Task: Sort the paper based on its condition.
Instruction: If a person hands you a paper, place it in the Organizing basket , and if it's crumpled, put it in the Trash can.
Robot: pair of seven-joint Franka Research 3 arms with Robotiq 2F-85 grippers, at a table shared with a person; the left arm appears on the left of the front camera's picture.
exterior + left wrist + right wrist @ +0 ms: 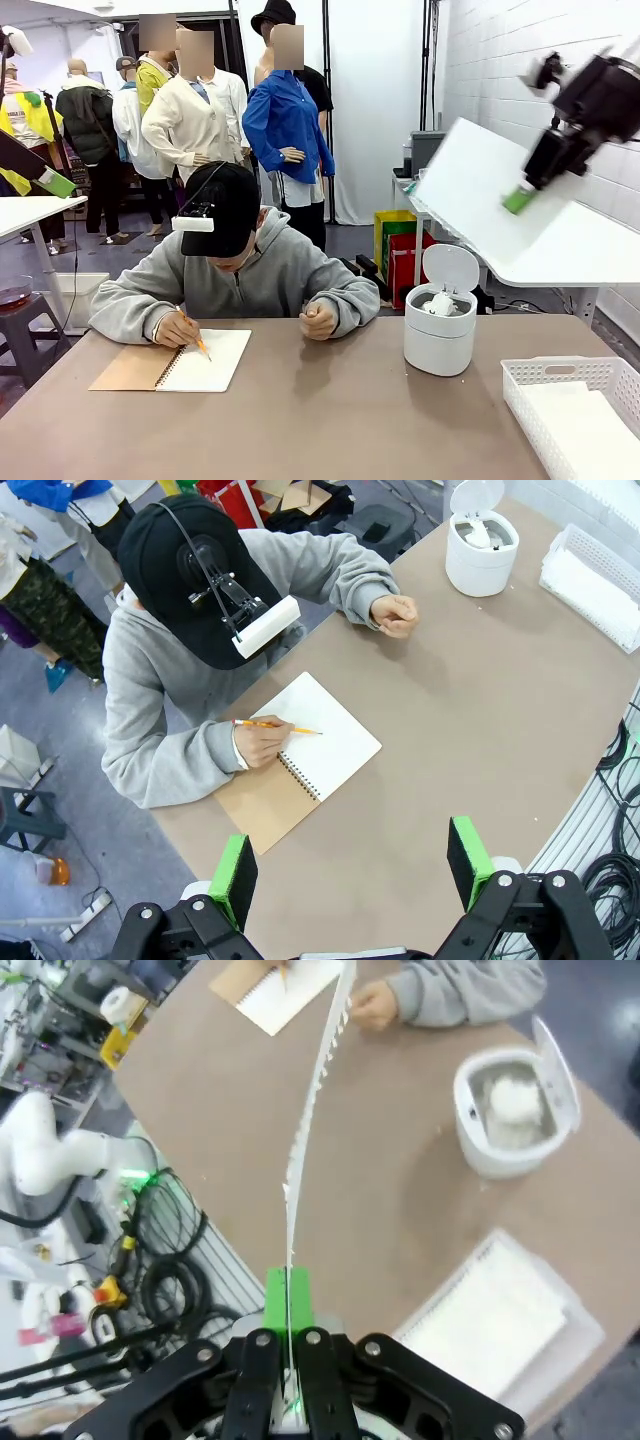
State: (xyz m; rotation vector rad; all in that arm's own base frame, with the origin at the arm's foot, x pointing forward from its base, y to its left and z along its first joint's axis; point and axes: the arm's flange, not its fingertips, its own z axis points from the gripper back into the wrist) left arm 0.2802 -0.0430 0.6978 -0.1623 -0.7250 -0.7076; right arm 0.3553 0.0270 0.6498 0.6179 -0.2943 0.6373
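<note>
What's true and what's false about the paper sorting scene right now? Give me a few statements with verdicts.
1. The right gripper is shut on a ragged-edged sheet, held above the table. True.
2. The bin has its lid closed. False: the lid stands open, with a wad inside.
3. The left gripper is open and empty. True.
4. The basket sits beside the notebook. False: it sits at the table's right end, past the bin; the notebook lies under the person's hand at the left.
</note>
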